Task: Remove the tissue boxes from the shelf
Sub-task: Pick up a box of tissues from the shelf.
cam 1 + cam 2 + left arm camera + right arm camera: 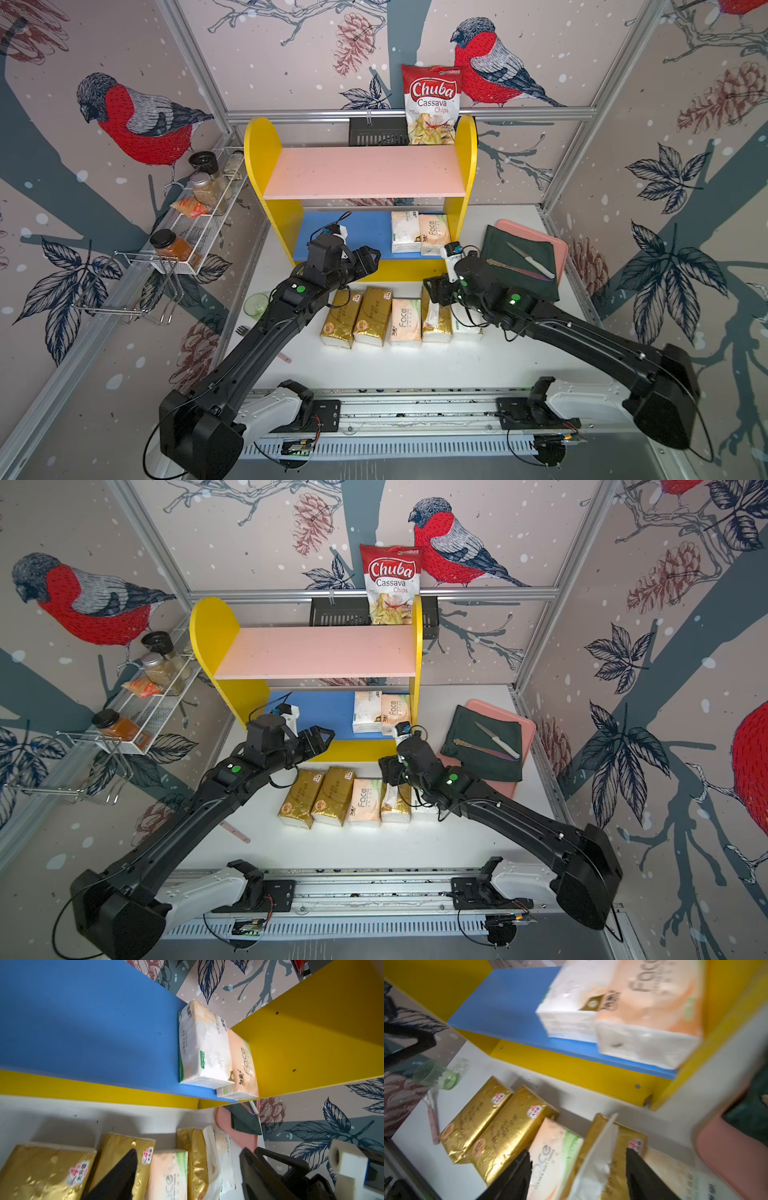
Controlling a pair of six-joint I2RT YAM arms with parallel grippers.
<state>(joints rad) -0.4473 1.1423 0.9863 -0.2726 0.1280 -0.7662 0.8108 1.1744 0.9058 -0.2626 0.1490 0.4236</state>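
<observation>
**Five packs down, two left on the blue board**

Nearest me, low in the middle of both top views, five packs lie in a row on the table point(415, 361), long sides touching. There are two gold packs point(357, 318), a peach pack point(405, 320), a third gold point(437, 322) with a white flap point(600, 1153) sticking up, and a white one point(468, 331) mostly hidden under my right arm. I judge they are set tight in front of the shelf to keep the carry short.

My right gripper point(434, 291) hangs over the third gold with its jaws spread, one finger on either side. The right wrist view shows the flap loose between them, so I read the gripper as open and holding nothing. My left gripper point(370, 259), near frame centre just beyond the row's left end, is also wide open and empty. It points at the lower tier, which I take as a line-up for a reach.

Beyond them stands the shelf point(467, 166). Its pink board point(365, 172) is bare. The blue board point(353, 232) holds the last two at its right end: a white pack point(405, 231) touching a "Face" pack point(434, 233), which sits against the yellow side. Both look soft, with glossy, wrinkled wrap and rounded corners. I expect them to squash in a pinch. The white pack has the open flank, so I would take it first.
</observation>
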